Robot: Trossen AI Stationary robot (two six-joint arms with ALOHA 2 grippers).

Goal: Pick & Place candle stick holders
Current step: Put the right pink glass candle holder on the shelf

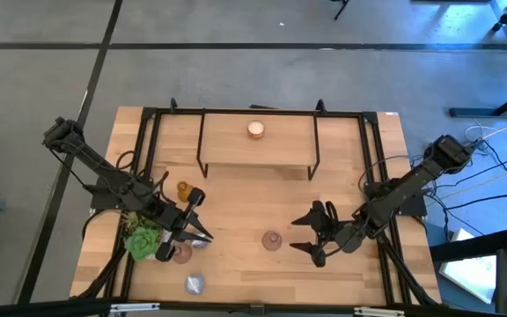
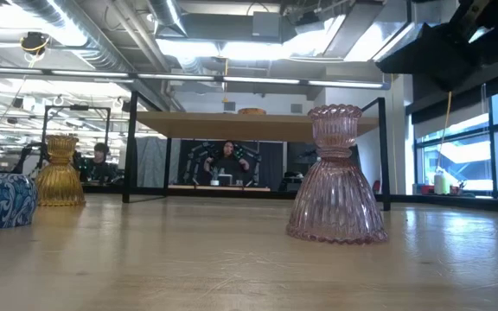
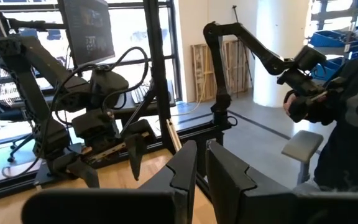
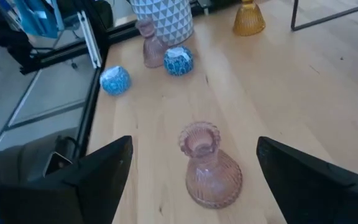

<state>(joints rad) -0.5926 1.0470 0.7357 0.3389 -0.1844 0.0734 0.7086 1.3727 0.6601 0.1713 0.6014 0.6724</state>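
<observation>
The right gripper (image 1: 304,232) stands wide open and empty, well above the table (image 1: 236,189). It faces a pink holder (image 1: 272,239) that stands upright near the middle of the front part of the table. In the right wrist view this holder (image 4: 209,167) sits between the two spread fingers (image 4: 98,171) but a little ahead of them, not yet touched. So the step in hand looks like the approach to this holder, just before the grasp.

The left gripper (image 1: 196,231) is nearly shut and holds nothing. It waits at the left side, close to the green plant (image 1: 144,238).

The other holders are well apart from the right gripper. The amber one (image 1: 183,188) stands left of the centre. A second pink one (image 1: 181,254) is just beside the plant, a blue one (image 1: 201,241) near the left gripper, and another blue one (image 1: 194,283) near the front edge. The cream one (image 1: 255,129) already sits on top of the raised shelf (image 1: 236,150) at the back.

I judge that the next move is to go forward until the fingers are on both sides of the holder, then to close on its narrow neck or its ribbed body. An off-centre grip may tip it.
</observation>
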